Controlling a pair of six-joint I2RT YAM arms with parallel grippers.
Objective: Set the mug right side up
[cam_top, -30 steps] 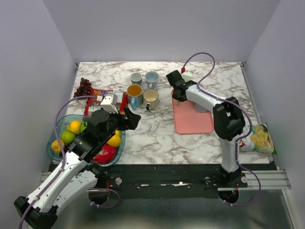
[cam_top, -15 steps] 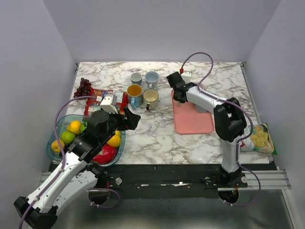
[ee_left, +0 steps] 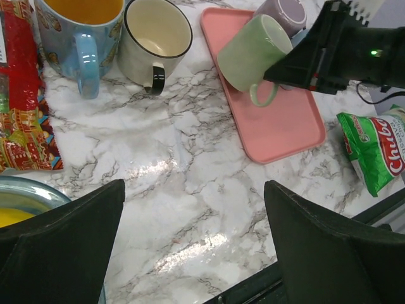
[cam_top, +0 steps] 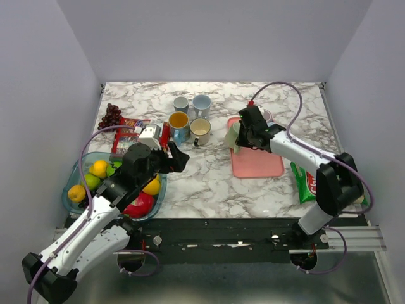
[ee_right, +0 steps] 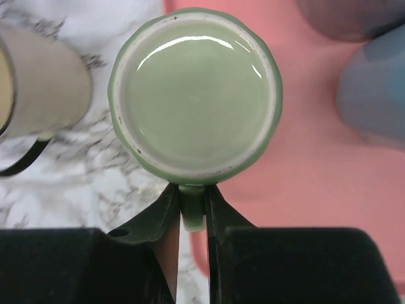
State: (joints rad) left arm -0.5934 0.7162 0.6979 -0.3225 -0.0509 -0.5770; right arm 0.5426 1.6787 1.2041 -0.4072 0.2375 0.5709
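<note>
Green mug (cam_top: 235,134) is held tilted over the far-left corner of the pink tray (cam_top: 259,163) and appears lifted off it. Its handle (ee_right: 192,216) is pinched between the narrow-set fingers of the right gripper (ee_right: 192,201). The mug base is turned toward the right wrist camera, so the mouth is not seen there. In the left wrist view the mug (ee_left: 253,52) is seen slanted with the handle pointing down.

A purple mug (ee_left: 285,11) is seen base up on the tray, just behind the green one. A cream mug (cam_top: 200,130) and a blue mug (cam_top: 178,123) with an orange inside are stood upright on the marble table (cam_top: 202,183), left of the tray. A green chip bag (cam_top: 305,183) is laid right of the tray.

Left gripper (ee_left: 193,240) is held wide apart with nothing between the fingers, above the table beside the fruit bowl (ee_left: 31,185), well apart from the green mug.
</note>
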